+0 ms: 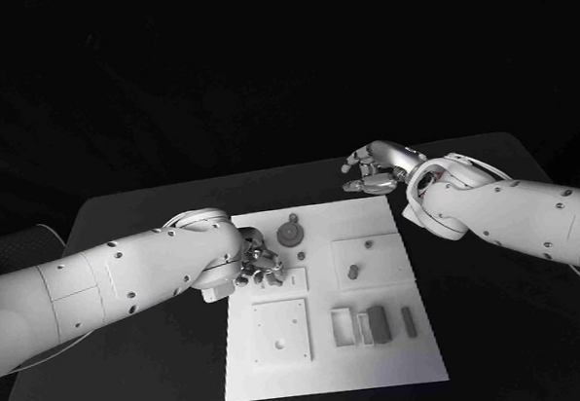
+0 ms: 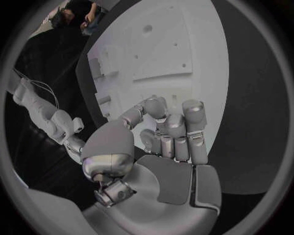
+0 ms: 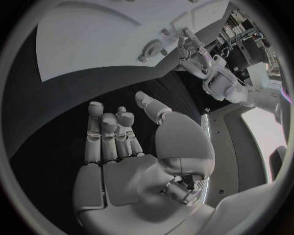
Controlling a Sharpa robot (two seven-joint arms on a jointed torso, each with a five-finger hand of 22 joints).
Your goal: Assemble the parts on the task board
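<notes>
White task board (image 1: pixel 392 346) flat in the middle of the black table (image 1: pixel 143 394), long side running away from the robot. Small grey parts on it: a round part with a stalk (image 1: pixel 291 233) near the far edge, a tiny peg (image 1: pixel 353 273) on a raised square to the right of the middle, a flat plate with a hole (image 1: pixel 280 333) at the near left, and a row of thin upright pieces (image 1: pixel 375 324) at the near right. Left hand (image 1: pixel 256 263) low over the left edge of the board, just beside the round part, fingers curled in close together. From the left wrist, left hand (image 2: pixel 160 147) with fingers bent and bunched over the white board (image 2: pixel 178 54); cannot tell if any small part sits inside them. Right hand (image 1: pixel 375 168) off the board, past its far right corner, above the dark table, apart from every part. From the right wrist, right hand (image 3: pixel 122 147) with fingers side by side and a little bent, thumb out to one side, nothing in the palm. Same view: board (image 3: pixel 85 44) far off with the round part (image 3: pixel 150 47) on it and the left hand (image 3: pixel 191 51) beside that part.
</notes>
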